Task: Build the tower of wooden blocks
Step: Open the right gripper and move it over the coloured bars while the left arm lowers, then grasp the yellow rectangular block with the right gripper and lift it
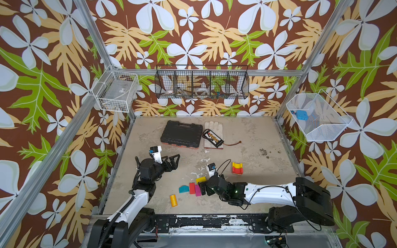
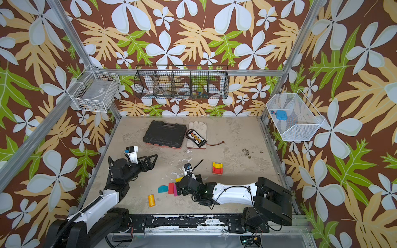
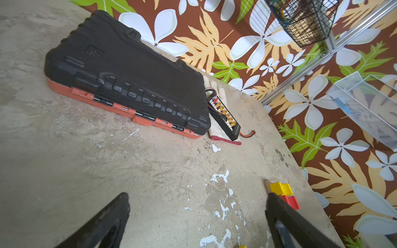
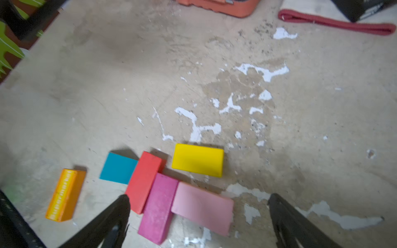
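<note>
The tower [image 1: 237,168] [image 2: 217,168] is a small stack at the right of the floor, with a yellow arch on a red block over a tan base. Loose wood blocks lie in a cluster: yellow [image 4: 197,160], teal [image 4: 118,168], red [image 4: 145,181], magenta [image 4: 158,207], pink [image 4: 203,208] and an orange cylinder [image 4: 64,195]. My right gripper [image 4: 198,197] [image 1: 203,187] hangs open over the pink and magenta blocks and holds nothing. My left gripper [image 1: 175,161] [image 3: 197,195] is open and empty over bare floor, with the tower [image 3: 281,190] beside one fingertip in the left wrist view.
A big black ribbed case [image 1: 181,134] lies at the back, with a white glove [image 1: 211,125] and a black connector board [image 1: 212,137] to its right. Wire baskets [image 1: 202,82] hang on the walls. A metal frame edges the floor.
</note>
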`<state>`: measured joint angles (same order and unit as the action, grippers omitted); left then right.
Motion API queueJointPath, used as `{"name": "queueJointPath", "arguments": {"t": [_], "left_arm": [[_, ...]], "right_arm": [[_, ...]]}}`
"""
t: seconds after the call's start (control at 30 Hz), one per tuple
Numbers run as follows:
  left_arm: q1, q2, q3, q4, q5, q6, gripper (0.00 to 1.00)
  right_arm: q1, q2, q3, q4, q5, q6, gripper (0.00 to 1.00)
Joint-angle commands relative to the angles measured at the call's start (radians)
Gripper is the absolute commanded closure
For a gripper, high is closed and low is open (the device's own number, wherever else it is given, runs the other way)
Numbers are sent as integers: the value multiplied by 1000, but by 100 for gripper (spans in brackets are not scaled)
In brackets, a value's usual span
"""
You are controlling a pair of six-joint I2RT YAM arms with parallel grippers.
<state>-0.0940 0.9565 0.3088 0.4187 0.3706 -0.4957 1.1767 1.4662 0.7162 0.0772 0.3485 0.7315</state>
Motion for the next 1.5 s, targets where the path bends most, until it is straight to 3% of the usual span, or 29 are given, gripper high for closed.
{"name": "queueJointPath", "arguments": {"t": [0.0, 0.13, 0.27, 0.37, 0.67, 0.9, 1.13, 1.47], "left_arm": [[2, -29, 68, -274, -9, 4, 0], [2, -75, -7, -264, 65, -28, 0], [2, -89, -90, -224, -87, -8, 0], [2, -83, -109, -147, 28, -2, 0], [2, -244, -158, -183, -11, -28, 0], [1, -369, -179, -228, -47, -40, 0], [1, -348, -175, -226, -37, -37, 0], [2, -347, -177, -224, -29, -37, 0]], "right_arm": [[1, -9, 11, -69, 4, -28, 0], [1, -23, -22, -29, 42, -44, 0], [-2, -18, -56, 19, 8, -58, 1], [-2, -2, -63, 61, -19, -74, 3], [1, 182, 20, 126, -131, -92, 17], [0, 236, 49, 86, -88, -62, 18], [5, 281, 75, 13, -11, -39, 22], [7, 206, 62, -42, 42, -28, 23]]}}
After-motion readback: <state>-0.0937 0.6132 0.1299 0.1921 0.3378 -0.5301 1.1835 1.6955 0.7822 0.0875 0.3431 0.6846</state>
